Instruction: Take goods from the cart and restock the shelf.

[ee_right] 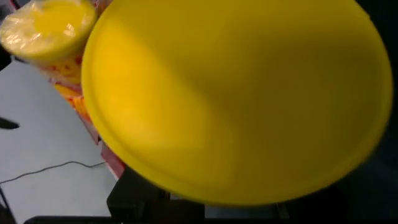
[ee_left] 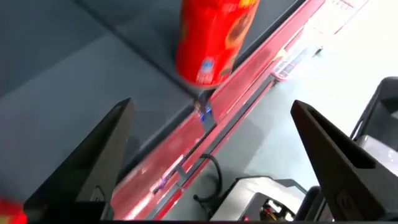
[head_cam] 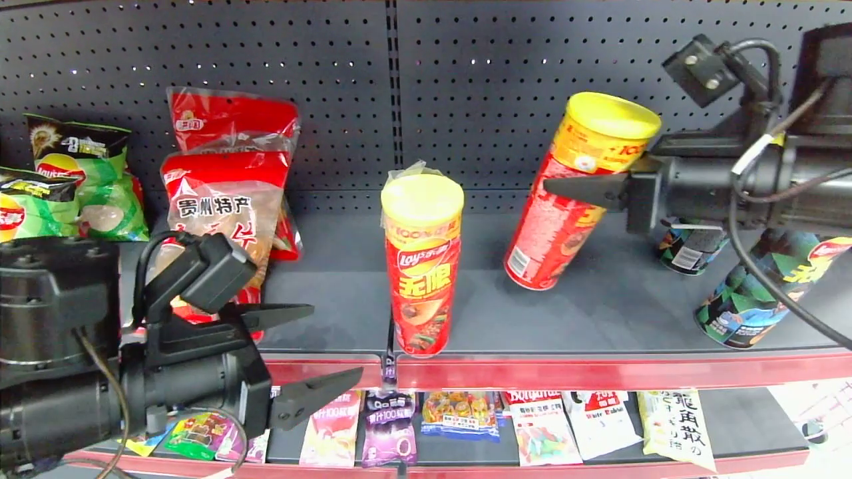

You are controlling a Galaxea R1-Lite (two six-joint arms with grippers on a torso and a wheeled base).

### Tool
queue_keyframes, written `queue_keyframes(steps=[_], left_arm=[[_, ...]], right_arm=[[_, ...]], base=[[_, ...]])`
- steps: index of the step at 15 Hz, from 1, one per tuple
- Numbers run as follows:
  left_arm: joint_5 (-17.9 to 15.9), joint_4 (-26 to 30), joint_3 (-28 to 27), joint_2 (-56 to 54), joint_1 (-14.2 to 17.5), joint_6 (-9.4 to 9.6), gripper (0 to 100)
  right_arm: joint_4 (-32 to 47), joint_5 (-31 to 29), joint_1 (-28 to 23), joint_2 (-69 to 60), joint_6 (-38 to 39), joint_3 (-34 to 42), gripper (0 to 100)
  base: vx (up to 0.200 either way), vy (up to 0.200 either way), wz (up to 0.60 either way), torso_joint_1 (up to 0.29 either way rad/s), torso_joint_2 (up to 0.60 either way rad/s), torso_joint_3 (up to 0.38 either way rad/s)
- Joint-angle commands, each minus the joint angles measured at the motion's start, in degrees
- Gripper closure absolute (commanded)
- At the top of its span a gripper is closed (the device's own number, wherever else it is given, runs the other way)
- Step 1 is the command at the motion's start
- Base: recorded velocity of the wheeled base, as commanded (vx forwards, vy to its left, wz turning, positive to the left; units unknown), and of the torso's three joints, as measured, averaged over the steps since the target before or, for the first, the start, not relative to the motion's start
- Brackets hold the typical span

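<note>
Starting close by: left gripper (head_cam: pixel 337 339), low down in front of the shelf (head_cam: pixel 599 319), jaws spread wide, nothing between them, touching nothing. In the left wrist view, two dark fingers (ee_left: pixel 93 168) far apart, with the red shelf lip (ee_left: pixel 249 93) just past them.

Under that lip, a lower shelf (head_cam: pixel 752 412) with a row of small snack packets (head_cam: pixel 542 426). About seven, some hidden behind the left arm.

Next, red chip cans with yellow lids: two.
- First, the upright chip can (head_cam: pixel 423 266), standing right at the front edge of the shelf. Clear wrap puffed up over its top. Near the left gripper but apart from it.
- Second, the tilted chip can (head_cam: pixel 546 246), farther back and to the right, top leaning right. Right gripper (head_cam: pixel 562 176) squeezed tight on it near the top, one finger across the front, the other hidden behind. Bottom on the shelf or just above it: cannot tell.

Up close in the right wrist view, that can's big yellow lid (ee_right: pixel 236 99), and off to the side the wrapped lid (ee_right: pixel 50 25) of the upright one.

Dark patterned cans (head_cam: pixel 752 293): two, at the right end of the shelf, partly behind the right arm.

At the back left, green chip bags (head_cam: pixel 86 179): two. Beside them, red and clear snack bags (head_cam: pixel 219 206): two, one leaning in front of the other.

Farthest back, a dark pegboard wall (head_cam: pixel 466 66).
</note>
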Motion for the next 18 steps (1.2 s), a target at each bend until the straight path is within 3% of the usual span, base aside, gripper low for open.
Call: queue_keyframes(steps=[1, 5, 8, 18], left_arm=[[0.1, -0.1, 2.8, -4.7, 2.2, -0.03, 0], [0.1, 0.2, 3.5, -7.0, 5.0, -0.12, 0], [0.1, 0.1, 4.1, -7.3, 6.1, -0.12, 0], [0.1, 0.1, 3.7, -7.1, 6.1, -0.03, 0]], right_arm=[[0.0, -0.2, 3.0, 11.8, -0.5, -10.0, 100], [0.3, -0.6, 6.5, 21.1, -0.5, -20.9, 100], [0.3, -0.6, 6.9, 24.5, -0.5, -23.9, 100], [0.3, -0.5, 7.3, 25.3, -0.5, -23.5, 100]], base=[[0.000, 0.000, 0.00, 0.000, 0.00, 0.000], [0.000, 0.000, 0.00, 0.000, 0.00, 0.000], [0.000, 0.000, 0.00, 0.000, 0.00, 0.000], [0.000, 0.000, 0.00, 0.000, 0.00, 0.000]])
